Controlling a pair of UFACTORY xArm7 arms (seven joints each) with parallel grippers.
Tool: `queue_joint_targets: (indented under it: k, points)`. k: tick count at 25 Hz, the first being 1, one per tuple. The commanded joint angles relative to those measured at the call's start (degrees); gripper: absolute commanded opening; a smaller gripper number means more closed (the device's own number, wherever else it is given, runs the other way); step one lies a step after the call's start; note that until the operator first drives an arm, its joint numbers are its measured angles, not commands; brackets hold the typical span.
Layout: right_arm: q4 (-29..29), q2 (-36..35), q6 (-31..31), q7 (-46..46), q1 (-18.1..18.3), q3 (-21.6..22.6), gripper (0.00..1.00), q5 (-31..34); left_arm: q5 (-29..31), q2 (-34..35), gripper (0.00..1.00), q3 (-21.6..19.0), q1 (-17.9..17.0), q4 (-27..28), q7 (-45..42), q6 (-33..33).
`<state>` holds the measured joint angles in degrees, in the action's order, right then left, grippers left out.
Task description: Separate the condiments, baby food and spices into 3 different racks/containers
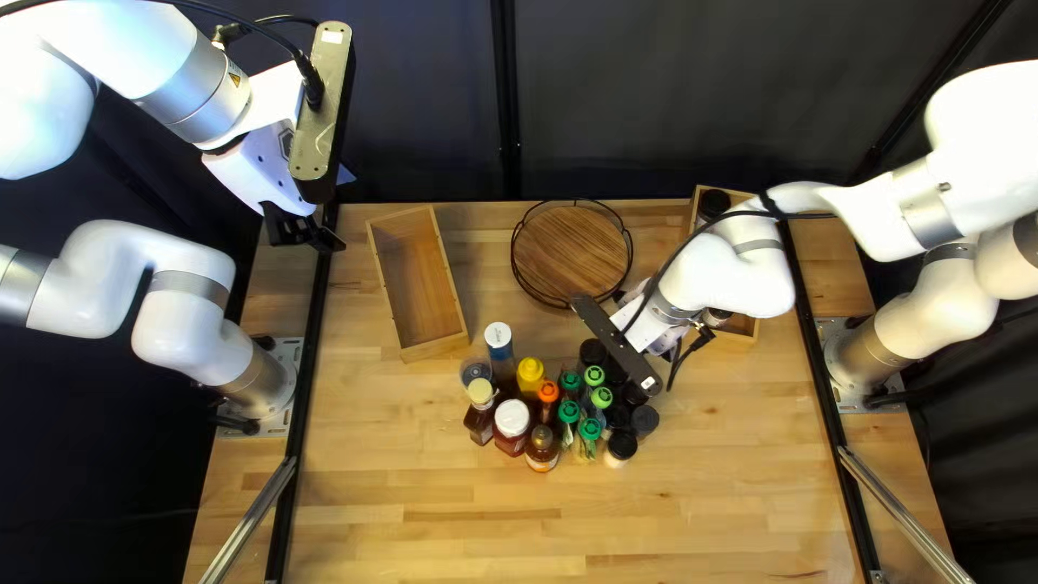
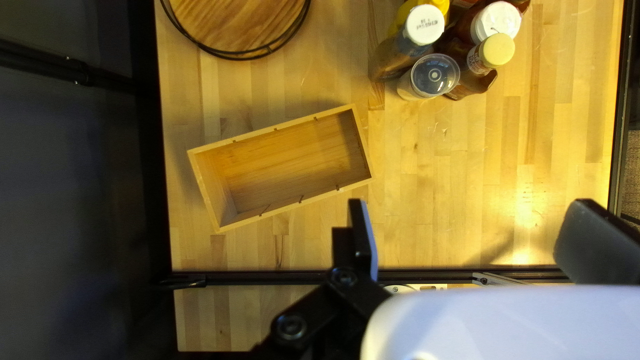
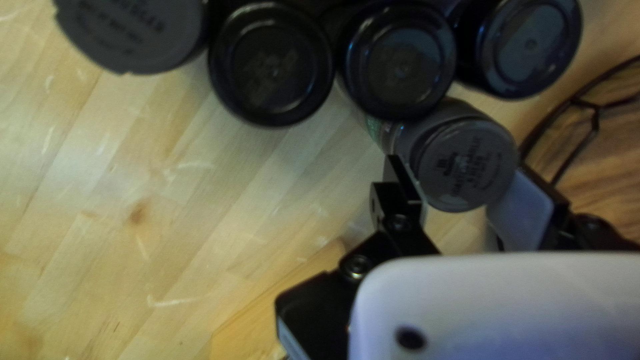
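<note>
In the top left view, assorted condiment bottles (image 1: 513, 420) and green-capped spice jars (image 1: 589, 429) crowd the wooden tabletop (image 1: 433, 530). Behind are a pale wooden box (image 1: 434, 349), a round brown tray with black wire rim (image 1: 571, 251) and a second box (image 1: 740, 340) holding dark-lidded jars (image 1: 714, 203). In the left wrist view, the left end effector (image 1: 303, 231) is spread wide, the pale box ahead. In the right wrist view, the right end effector (image 1: 662, 340) pinches a grey-lidded jar (image 3: 465, 163) beside black lids (image 3: 271, 65).

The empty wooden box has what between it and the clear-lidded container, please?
The left wrist view shows only bare tabletop between the box and container.
</note>
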<state>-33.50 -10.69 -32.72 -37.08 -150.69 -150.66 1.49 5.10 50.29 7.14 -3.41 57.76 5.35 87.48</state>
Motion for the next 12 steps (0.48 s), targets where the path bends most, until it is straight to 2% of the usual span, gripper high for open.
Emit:
queue_joint_targets:
  k: [1, 7, 12]
  points:
    - [4.52, -9.38, -4.18, -2.16, -2.89, -2.40, 0.00, -5.10, 0.00, 0.00, 1.00, 0.00, 0.00, 0.00, 0.00, 0.00]
    - [8.53, -23.81, -14.12, -3.67, -6.56, -6.75, 0.00, -9.94, 0.00, 0.00, 1.00, 0.00, 0.00, 0.00, 0.00, 0.00]
    - [9.92, -32.65, -22.80, -3.51, -6.89, -10.17, 0.00, -11.15, 0.00, 0.00, 1.00, 0.00, 0.00, 0.00, 0.00, 0.00]
